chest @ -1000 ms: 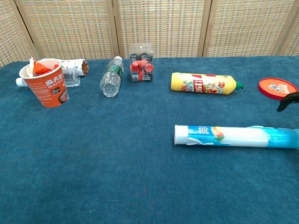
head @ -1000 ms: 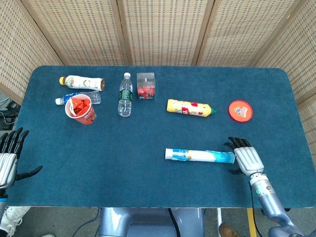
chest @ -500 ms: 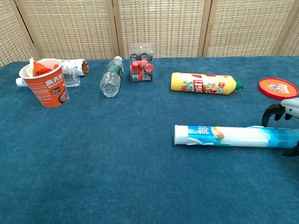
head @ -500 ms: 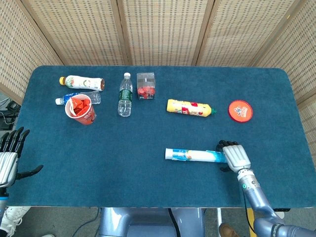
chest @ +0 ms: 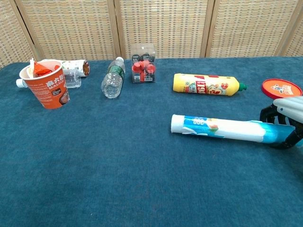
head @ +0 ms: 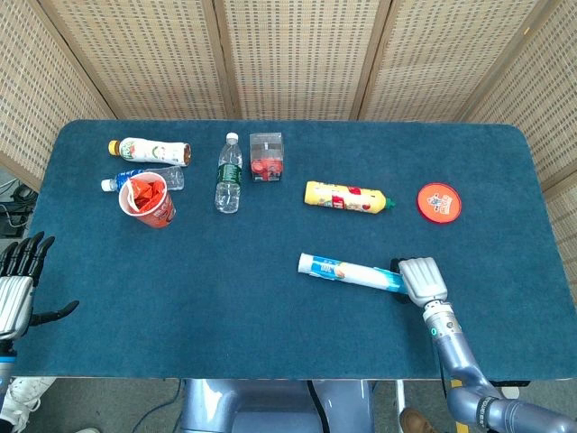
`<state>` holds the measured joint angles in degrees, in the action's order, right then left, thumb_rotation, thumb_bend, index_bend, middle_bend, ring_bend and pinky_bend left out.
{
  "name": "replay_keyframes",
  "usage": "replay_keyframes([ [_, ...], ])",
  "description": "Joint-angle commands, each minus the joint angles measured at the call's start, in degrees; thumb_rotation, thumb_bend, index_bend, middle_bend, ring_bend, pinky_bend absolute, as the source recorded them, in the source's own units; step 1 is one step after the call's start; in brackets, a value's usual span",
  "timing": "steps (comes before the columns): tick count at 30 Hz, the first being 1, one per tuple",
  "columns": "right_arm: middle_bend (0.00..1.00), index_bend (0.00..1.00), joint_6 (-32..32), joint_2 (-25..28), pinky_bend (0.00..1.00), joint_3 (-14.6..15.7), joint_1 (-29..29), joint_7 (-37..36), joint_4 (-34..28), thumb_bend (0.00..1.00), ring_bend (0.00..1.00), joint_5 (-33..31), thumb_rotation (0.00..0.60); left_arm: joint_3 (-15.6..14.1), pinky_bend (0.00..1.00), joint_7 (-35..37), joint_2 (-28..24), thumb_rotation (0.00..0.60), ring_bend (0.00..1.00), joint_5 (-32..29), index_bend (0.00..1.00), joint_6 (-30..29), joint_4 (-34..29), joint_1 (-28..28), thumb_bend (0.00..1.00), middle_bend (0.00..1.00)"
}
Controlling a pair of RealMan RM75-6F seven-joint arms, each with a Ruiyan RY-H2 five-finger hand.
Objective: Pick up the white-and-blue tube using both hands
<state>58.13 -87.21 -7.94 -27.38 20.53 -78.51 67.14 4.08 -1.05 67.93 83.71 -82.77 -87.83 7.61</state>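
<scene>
Your right hand (head: 421, 279) grips the white-and-blue tube's (head: 347, 270) blue end at lower right; your left hand (head: 18, 282) waits spread, lower left.

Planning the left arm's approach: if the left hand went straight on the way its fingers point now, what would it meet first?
The left hand sits off the table's left edge, fingers pointing up the image. Straight on, it probably meets nothing, passing outside the table toward the wicker screen; depth is unclear.

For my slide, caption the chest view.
Right hand grips the tube's blue end on the table.
</scene>
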Motion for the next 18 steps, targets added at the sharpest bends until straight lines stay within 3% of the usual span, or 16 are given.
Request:
replay_keyframes([
  [1,0.66,0.72,0.9,2.4,0.75,-0.8,-0.1,-3.6,-4.2,0.65,0.71,2.1,0.6,-0.1,0.0,-0.2,0.1,0.6,0.0,-0.1,0.0,0.6,0.0,0.3,0.0,0.0],
  [7,0.66,0.72,-0.8,6.0,0.75,-2.5,-2.1,-4.3,-10.4,0.66,0.71,2.0,0.6,0.8,0.0,-1.0,-0.7,0.6,0.0,-0.1,0.0,2.3,-0.8,2.1,0.0,0.0],
  [12,0.66,0.72,-1.9,6.5,0.75,-4.8,-5.4,1.1,-14.0,0.66,0.71,-0.7,0.6,2.9,0.0,-2.5,-2.5,0.6,0.0,0.5,0.0,5.3,-2.2,5.9,0.0,0.0],
  [18,0.66,0.72,-1.5,3.8,0.75,-7.1,-10.2,11.4,-16.3,0.66,0.71,-8.3,0.6,6.6,0.04,-5.8,-4.1,0.6,0.0,0.5,0.0,10.8,-5.6,12.7,0.0,0.0],
])
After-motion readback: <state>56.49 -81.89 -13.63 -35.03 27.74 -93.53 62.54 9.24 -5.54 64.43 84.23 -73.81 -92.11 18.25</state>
